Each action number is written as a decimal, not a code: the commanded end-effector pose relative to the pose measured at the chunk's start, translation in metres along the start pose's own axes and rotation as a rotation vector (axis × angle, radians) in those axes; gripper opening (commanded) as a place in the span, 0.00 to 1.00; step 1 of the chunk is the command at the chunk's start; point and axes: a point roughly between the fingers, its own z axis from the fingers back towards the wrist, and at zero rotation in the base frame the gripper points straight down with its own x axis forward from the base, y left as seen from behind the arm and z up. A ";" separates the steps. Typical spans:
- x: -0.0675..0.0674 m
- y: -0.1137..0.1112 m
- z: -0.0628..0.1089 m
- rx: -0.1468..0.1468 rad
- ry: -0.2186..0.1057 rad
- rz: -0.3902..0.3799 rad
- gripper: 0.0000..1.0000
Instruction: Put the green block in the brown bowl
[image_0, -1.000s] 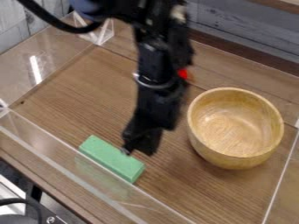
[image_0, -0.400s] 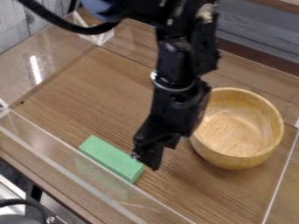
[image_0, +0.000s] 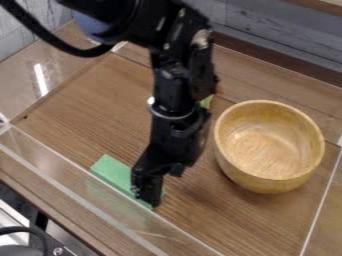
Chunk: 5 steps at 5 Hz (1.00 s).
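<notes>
Wood-grain brown covers the table (image_0: 94, 105), which is enclosed by low clear plastic walls (image_0: 54, 165) along its edges. A flat, light green block (image_0: 112, 172) is seen lying on the table toward the near left, set parallel to the near wall. Only its left part is shown; the rest is covered by the robot's black gripper (image_0: 146, 185), which is lowered onto or just above the block's right end and is pointed downward. Whether the fingers are spread or closed cannot be told from this view, since their tips are merged into one dark shape over the block; nor can it be told whether the block is touched.

The black arm (image_0: 177, 90) is seen rising from the gripper toward the far left of the scene, where dark cables (image_0: 54, 40) are looped. A small patch of green is glimpsed at the arm's right side, about halfway up.

The brown bowl (image_0: 271, 180), round, wooden and thick-rimmed, is placed to the right of the arm, upright on the table, with nothing seen inside it. The block and the bowl are kept apart, with the gripper and lower arm between them. The bowl's left rim is found near the arm's lower section.
</notes>
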 end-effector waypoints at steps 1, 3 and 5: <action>-0.008 0.004 -0.006 0.014 -0.017 0.077 1.00; 0.000 0.004 0.004 0.039 0.014 0.015 0.00; -0.001 0.008 0.042 0.105 0.033 0.132 0.00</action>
